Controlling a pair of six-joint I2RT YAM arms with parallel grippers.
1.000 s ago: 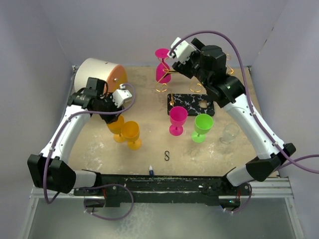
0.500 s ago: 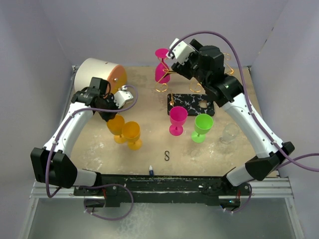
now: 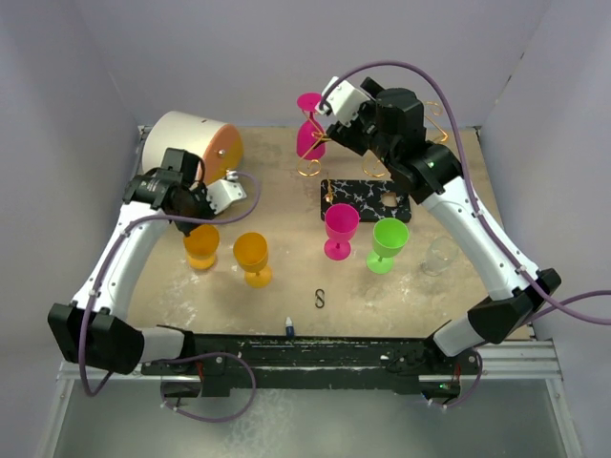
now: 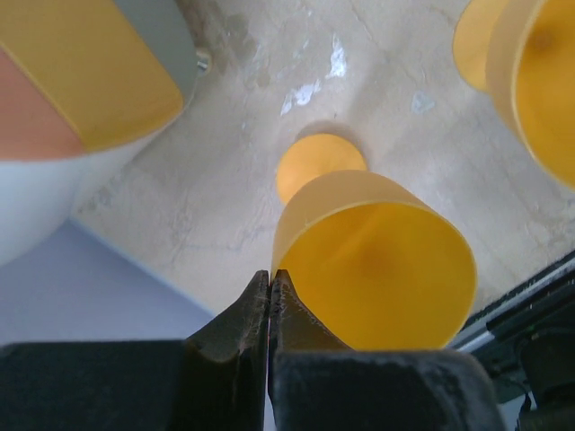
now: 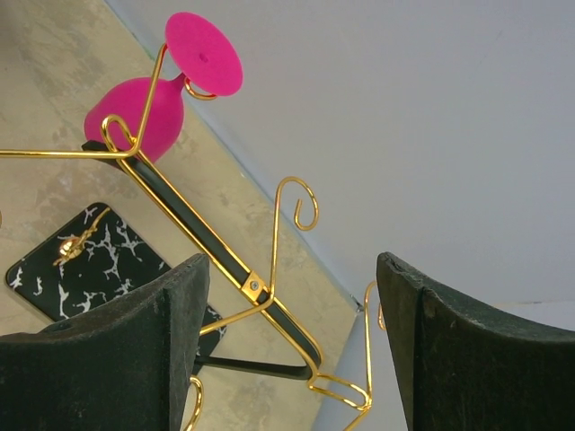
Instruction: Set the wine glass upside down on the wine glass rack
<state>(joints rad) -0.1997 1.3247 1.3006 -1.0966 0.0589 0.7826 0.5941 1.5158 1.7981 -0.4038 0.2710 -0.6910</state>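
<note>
Now that the left pincer [image 4: 269, 280] has clamped on the rim of the orange wine glass [image 4: 377, 260], left on the counter [image 3: 286, 286], lifting toward the far wine glass rack [image 3: 372, 196], by the gaping right pincer [image 5: 292, 269], may begin.

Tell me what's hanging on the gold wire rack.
One pink wine glass hangs upside down, foot up, at one end of the rack. Other hooks seen from the right wrist are bare; in the top view the right arm covers the rest.
</note>
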